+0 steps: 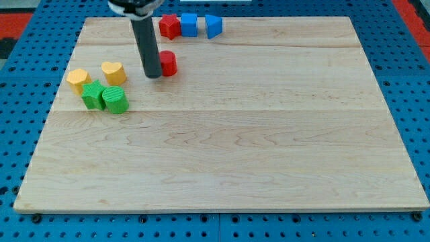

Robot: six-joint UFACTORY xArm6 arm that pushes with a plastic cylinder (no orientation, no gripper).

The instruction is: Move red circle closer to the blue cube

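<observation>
The red circle lies on the wooden board near the view's top left of centre. My tip touches its left side, partly hiding it. The blue cube sits at the board's top edge, up and a little right of the red circle. A red star-like block touches the blue cube's left side. A blue triangular block lies just right of the cube.
At the view's left stand a yellow hexagon-like block, a yellow heart-like block, a green star-like block and a green round block. A blue pegboard surrounds the board.
</observation>
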